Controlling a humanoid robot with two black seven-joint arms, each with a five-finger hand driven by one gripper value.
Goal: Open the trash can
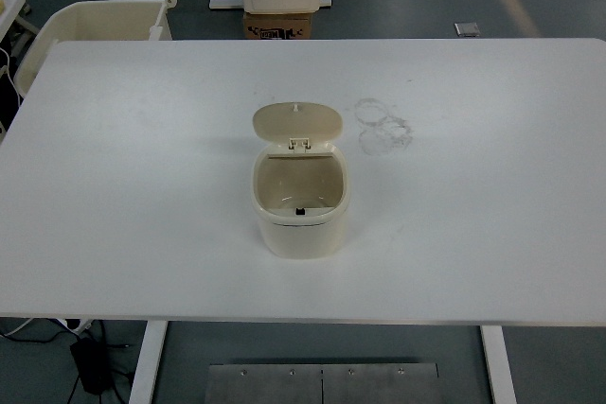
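Standing mid-table [142, 186], cream trash can [300, 219], lid [297, 126] flipped up, both hands and fingers out of view

Trash can [299, 219]: cream plastic, smooth, slight sheen; lid [297, 124] same plastic. Table [133, 196]: white, smooth, matt top, faint scuff rings [383, 125]. Cardboard box [278, 25] beyond: brown, matt.

White table [142, 186] carries 1 cream trash can [299, 215], lid [297, 127] up; faint ring smudges [383, 127], perhaps.
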